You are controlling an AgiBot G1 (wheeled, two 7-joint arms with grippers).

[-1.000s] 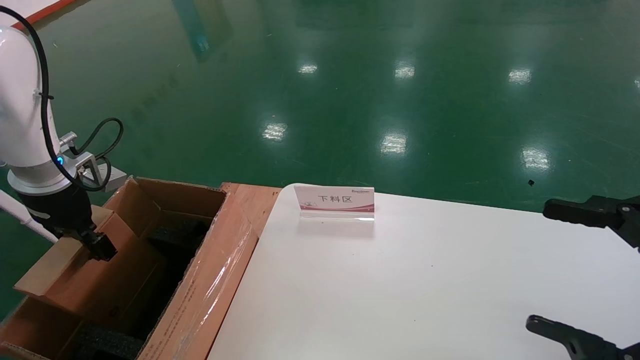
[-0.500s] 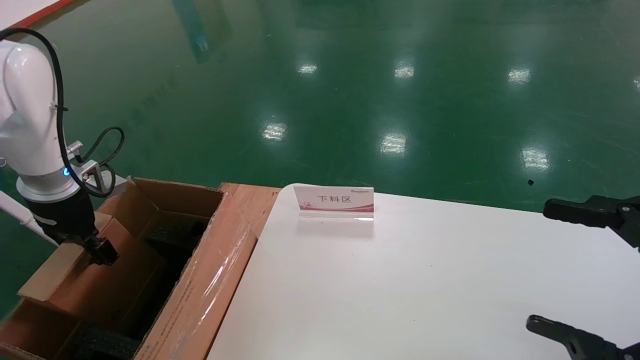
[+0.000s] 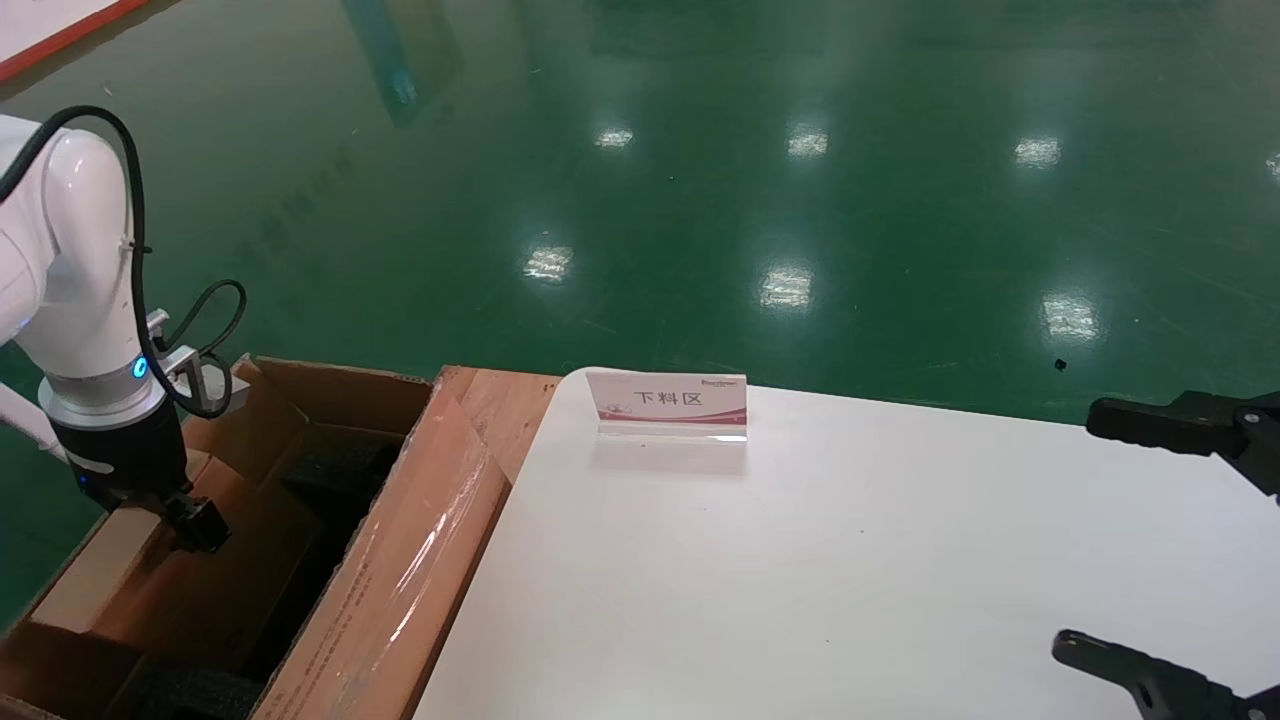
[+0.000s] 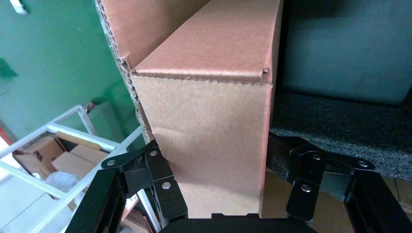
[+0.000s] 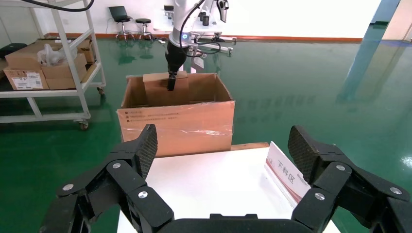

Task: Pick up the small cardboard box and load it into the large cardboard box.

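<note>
Small box [image 3: 150, 555] sits upright on edge inside the carton [image 3: 400, 570], against its outer wall, black foam [image 4: 340, 126] just beside it. Our left gripper [image 4: 221, 187] is clamped on the box's top edge, fingers [image 4: 163, 179] pressed to both faces. Our right gripper [image 5: 221, 150] is parked over the white table [image 3: 850, 560], jaws spread wide, holding nothing.

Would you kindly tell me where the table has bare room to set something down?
The white table is bare from the pink-and-white sign to the parked right gripper. It is crowded in the large brown cardboard carton, where the left gripper holds the small plain brown box.
</note>
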